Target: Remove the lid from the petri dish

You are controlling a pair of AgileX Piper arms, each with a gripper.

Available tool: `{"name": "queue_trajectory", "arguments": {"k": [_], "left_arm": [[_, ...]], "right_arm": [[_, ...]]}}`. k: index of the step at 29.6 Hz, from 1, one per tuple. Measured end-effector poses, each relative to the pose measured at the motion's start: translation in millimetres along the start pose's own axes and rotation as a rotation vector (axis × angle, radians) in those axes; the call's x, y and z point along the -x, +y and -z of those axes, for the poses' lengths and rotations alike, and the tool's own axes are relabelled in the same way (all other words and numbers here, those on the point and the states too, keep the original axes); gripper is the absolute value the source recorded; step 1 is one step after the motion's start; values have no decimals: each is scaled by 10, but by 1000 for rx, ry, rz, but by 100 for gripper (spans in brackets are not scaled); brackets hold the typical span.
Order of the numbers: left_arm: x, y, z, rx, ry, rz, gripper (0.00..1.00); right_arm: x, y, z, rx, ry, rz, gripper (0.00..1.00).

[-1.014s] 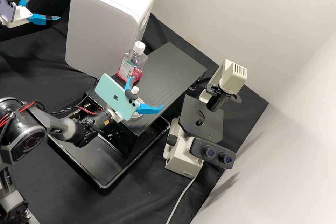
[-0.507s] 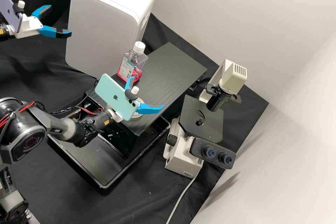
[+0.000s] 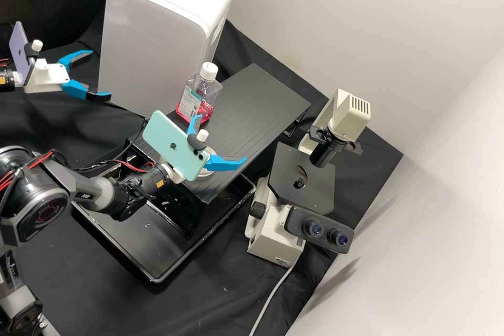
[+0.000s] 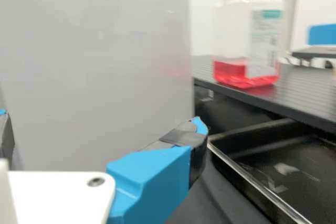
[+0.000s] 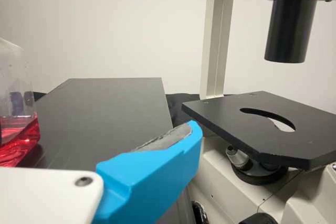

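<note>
A small round clear petri dish (image 3: 211, 155) lies at the near end of the black platform (image 3: 252, 110), mostly hidden under my right gripper (image 3: 220, 137). That gripper hovers just over the dish, open, one blue finger on each side of it. In the right wrist view one of its fingers (image 5: 152, 174) reaches out over the platform (image 5: 100, 114). My left gripper (image 3: 98, 74) hangs open at the far left, in front of the white box (image 3: 157, 31) and well away from the dish. Its blue finger (image 4: 157, 174) points toward the platform.
A flask of red liquid (image 3: 198, 93) stands on the platform beside the white box. A black tray (image 3: 157, 252) sits under the platform. A white microscope (image 3: 310, 184) stands to the right, its black stage (image 5: 262, 129) close to the platform's edge.
My left gripper has moved down and to the right, toward the white box and the platform. The right arm and the dish have not moved.
</note>
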Motion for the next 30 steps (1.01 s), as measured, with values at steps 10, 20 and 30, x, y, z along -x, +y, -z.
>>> {"name": "queue_trajectory", "arguments": {"k": [10,20,30], "left_arm": [[118,-151,-216,-6,-75,67,100],[149,-278,-367,-15,-122,112,100],[188,-351,-404,-26,-142,143,100]], "right_arm": [[0,0,0,0,0,0,100],[0,0,0,0,0,0,100],[0,0,0,0,0,0,100]]}}
